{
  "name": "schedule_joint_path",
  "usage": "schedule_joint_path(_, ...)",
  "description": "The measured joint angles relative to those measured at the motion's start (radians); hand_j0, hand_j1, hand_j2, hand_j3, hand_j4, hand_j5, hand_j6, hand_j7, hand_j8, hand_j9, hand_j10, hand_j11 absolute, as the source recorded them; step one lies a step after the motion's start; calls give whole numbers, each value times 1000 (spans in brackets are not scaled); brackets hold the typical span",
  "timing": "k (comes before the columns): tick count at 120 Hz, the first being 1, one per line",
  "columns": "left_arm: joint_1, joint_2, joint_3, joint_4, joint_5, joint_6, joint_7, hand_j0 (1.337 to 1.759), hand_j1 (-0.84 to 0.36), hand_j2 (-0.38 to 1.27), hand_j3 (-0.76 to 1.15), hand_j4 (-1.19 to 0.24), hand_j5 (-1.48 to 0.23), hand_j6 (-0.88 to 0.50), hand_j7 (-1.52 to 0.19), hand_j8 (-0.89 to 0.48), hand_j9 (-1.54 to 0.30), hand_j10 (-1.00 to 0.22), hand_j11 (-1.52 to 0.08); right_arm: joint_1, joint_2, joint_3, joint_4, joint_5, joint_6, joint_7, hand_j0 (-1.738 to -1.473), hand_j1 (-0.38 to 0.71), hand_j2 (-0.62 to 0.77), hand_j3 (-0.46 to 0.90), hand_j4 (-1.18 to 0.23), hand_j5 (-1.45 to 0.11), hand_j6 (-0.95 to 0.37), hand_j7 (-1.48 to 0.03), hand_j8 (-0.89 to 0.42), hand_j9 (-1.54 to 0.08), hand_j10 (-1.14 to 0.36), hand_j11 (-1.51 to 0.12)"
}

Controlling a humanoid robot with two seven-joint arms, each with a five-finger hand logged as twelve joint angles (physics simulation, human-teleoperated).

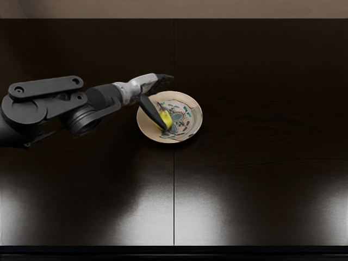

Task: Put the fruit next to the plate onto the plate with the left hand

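Left hand (pixel 152 87) over plate (pixel 191 109), dark fingers (pixel 151 109) stretched out open, only thumb over yellow fruit (pixel 165 118), fruit at plate's centre

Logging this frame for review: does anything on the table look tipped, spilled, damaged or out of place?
Nothing stands out. The round cream plate with a painted pattern sits level on the dark wooden table. The small yellow fruit lies inside it, partly covered by the left hand. No spill or damage shows.
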Motion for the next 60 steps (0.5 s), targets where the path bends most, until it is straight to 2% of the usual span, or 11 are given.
schedule_joint_path(10, 5, 67, -72, 1, -7, -111, 0, 1658, 286, 16, 0, -55, -71, -54, -71, -52, -71, -55, -71, 0, 0, 0, 0, 0, 0, 0, -1658, -326, -4, 0, -19, -24, -19, -24, -19, -24, -19, -24)
schedule_joint_path(28, 19, 160, -155, 0, -18, -208, 1, 1658, 316, 9, 0, -29, -37, -29, -37, -28, -37, -29, -37, 0, 0, 0, 0, 0, 0, 0, -1658, -326, -4, 0, -19, -24, -19, -24, -19, -24, -19, -24)
schedule_joint_path(38, 36, 263, -176, 0, -45, -286, 3, 1658, 327, 6, 0, -19, -25, -19, -25, -18, -25, -19, -25, 0, 0, 0, 0, 0, 0, 0, -1658, -327, -4, 0, -19, -24, -19, -24, -19, -24, -19, -24)
schedule_joint_path(46, 86, 333, -210, 0, -86, -410, 3, 1658, 334, 5, 0, -15, -18, -15, -18, -14, -18, -14, -18, 0, 0, 0, 0, 0, 0, 0, -1658, -327, -4, 0, -19, -24, -19, -24, -19, -24, -19, -24)
schedule_joint_path(60, 118, 449, -264, 0, -121, -616, 2, 1658, 341, 3, 0, -8, -10, -9, -10, -8, -10, -8, -10, 0, 0, 0, 0, 0, 0, 0, -1658, -327, -4, 0, -19, -24, -18, -24, -18, -24, -18, -24)
